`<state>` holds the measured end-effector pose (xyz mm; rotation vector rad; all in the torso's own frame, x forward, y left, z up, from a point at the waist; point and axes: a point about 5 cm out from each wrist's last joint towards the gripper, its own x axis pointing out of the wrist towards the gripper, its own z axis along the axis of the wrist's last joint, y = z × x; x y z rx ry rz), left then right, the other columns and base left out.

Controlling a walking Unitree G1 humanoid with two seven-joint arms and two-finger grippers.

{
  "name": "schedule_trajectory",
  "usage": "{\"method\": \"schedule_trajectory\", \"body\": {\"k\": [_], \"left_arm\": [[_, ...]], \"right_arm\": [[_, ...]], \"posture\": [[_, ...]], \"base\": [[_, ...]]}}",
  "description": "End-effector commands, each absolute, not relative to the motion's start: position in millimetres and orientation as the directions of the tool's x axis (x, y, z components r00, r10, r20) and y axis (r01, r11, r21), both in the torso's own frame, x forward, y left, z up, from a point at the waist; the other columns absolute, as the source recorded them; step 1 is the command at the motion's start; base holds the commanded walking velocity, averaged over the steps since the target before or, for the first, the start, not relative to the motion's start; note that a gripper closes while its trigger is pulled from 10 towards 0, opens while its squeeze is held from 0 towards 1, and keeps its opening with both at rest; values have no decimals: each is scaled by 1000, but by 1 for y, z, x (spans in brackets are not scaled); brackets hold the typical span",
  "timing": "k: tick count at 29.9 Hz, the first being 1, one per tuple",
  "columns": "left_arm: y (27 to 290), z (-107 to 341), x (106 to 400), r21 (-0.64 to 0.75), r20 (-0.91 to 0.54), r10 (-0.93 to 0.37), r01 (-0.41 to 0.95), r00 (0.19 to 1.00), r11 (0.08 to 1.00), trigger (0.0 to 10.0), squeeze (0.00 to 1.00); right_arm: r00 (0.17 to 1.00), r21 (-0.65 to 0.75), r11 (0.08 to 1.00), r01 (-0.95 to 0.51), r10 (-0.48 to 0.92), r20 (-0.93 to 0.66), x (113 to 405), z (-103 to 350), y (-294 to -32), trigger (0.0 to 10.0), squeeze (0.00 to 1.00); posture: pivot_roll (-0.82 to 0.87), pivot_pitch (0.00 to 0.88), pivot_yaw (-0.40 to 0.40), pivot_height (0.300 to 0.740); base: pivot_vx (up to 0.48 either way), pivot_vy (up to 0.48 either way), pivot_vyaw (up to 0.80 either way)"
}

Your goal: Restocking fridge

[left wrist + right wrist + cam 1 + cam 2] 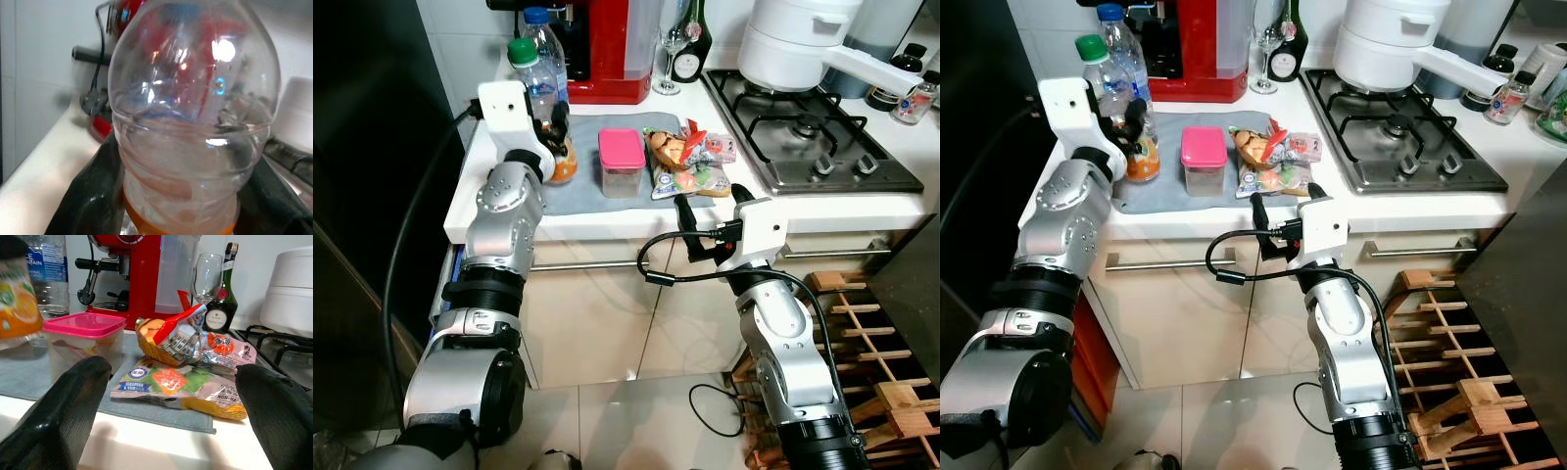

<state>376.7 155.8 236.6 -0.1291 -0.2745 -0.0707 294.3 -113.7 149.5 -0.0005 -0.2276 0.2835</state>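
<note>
1. Two grippers are up at the counter. The left gripper (556, 137) has its black fingers (93, 196) on either side of the orange-labelled bottle (562, 162), pinching its clear body just above the label. The bottle is held upright above the grey cloth (582, 191) near the counter's left end, just in front of the blue-capped water bottle (530, 73).
2. For a good lift, I judge that the pinch should stay low on the ribbed waist, since the rounded shoulder above looks slippery.
3. Raise it straight up before swinging away; the blue-capped water bottle and the pink-lidded container (621, 162) stand near and could be knocked.
4. The right gripper (710, 208) hangs at the counter edge with its fingers (63, 406) spread wide, facing the snack packets (181, 382) lying on the cloth's right part. Hold it clear of them until the left arm is away.
5. Keep the bottle upright while it is carried to the fridge.
</note>
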Motion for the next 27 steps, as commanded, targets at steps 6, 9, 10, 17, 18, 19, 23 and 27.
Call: {"method": "schedule_trajectory", "body": {"k": [6, 9, 10, 17, 18, 19, 23, 27], "left_arm": [[154, 245, 323, 9, 363, -167, 176, 917, 984, 6471, 0], [151, 231, 302, 40, 332, -197, 195, 922, 980, 10000, 0], [151, 231, 302, 40, 332, -197, 195, 922, 980, 10000, 0], [145, 205, 291, 8, 233, -165, 168, 958, 986, 10000, 0], [144, 199, 287, 16, 217, -157, 157, 964, 987, 10000, 0], [144, 189, 280, 31, 184, -143, 140, 972, 990, 10000, 0], [143, 168, 258, 162, 114, -204, 184, 972, 969, 10000, 0], [139, 165, 256, 192, 81, -267, 248, 960, 950, 10000, 0]], "right_arm": [[949, -26, 969, -247, 248, 194, 298, 145, -127, 10000, 0], [972, -75, 988, -136, 148, 180, 298, 140, -139, 10000, 0], [972, -75, 988, -136, 148, 180, 298, 140, -139, 10000, 0], [971, -26, 988, -155, 157, 179, 297, 141, -140, 10000, 0], [970, -13, 985, -172, 172, 174, 295, 139, -138, 10000, 0], [973, 3, 985, -171, 169, 155, 293, 134, -139, 10000, 0], [983, 1, 987, -159, 159, 91, 281, 118, -145, 10000, 0], [991, -23, 992, -121, 122, 46, 272, 107, -156, 10000, 0]], "posture": [[-58, 0, -54, 740], [-56, 0, -47, 740], [-56, 0, -47, 740], [-88, 0, -56, 740], [-87, 0, -61, 740], [-84, 0, -69, 740], [-73, 0, -83, 740], [-68, 0, -75, 740]], "base": [[0, 0, 0], [0, 0, 0], [0, 0, 0], [0, 0, 0], [0, 0, 0], [0, 0, 0], [0, 0, 0], [0, 0, 0]]}}
